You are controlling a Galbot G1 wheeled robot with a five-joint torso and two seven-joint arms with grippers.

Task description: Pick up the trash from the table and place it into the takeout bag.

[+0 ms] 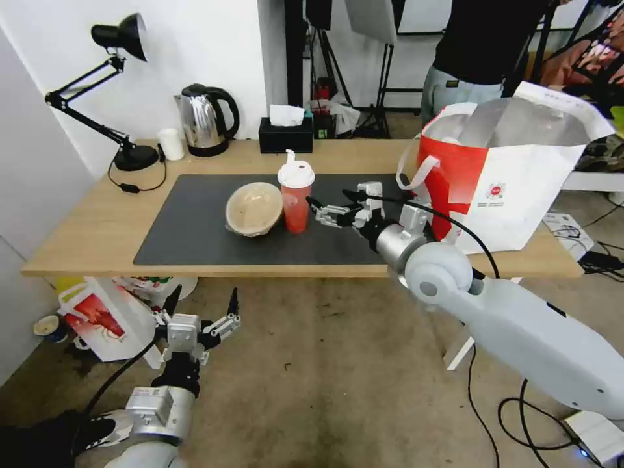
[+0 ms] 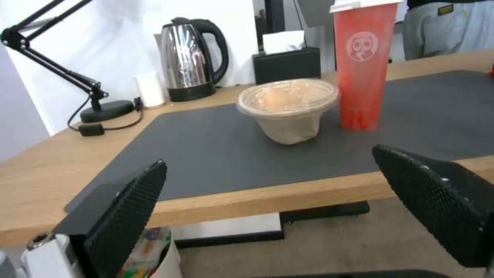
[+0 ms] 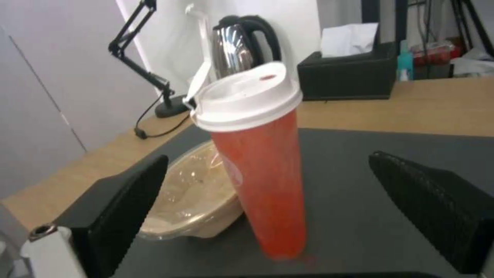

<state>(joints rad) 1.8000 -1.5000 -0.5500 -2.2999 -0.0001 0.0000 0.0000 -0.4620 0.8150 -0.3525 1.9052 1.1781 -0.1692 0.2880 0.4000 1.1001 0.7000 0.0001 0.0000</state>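
Two grippers w/ jaws apart. Right gripper point(image 1: 328, 207) hovers mid-frame over the dark mat point(image 1: 195, 221), fingers spread just beside the red drink cup point(image 1: 296, 198), not touching it. Cup stands upright, white lid on. Tan film-covered bowl point(image 1: 254, 208) sits upright just left of the cup. Takeout bag point(image 1: 507, 175) stands open at right on the table point(image 1: 91, 227). Left gripper point(image 1: 203, 304) hangs lower left, below the table edge, holding nothing.
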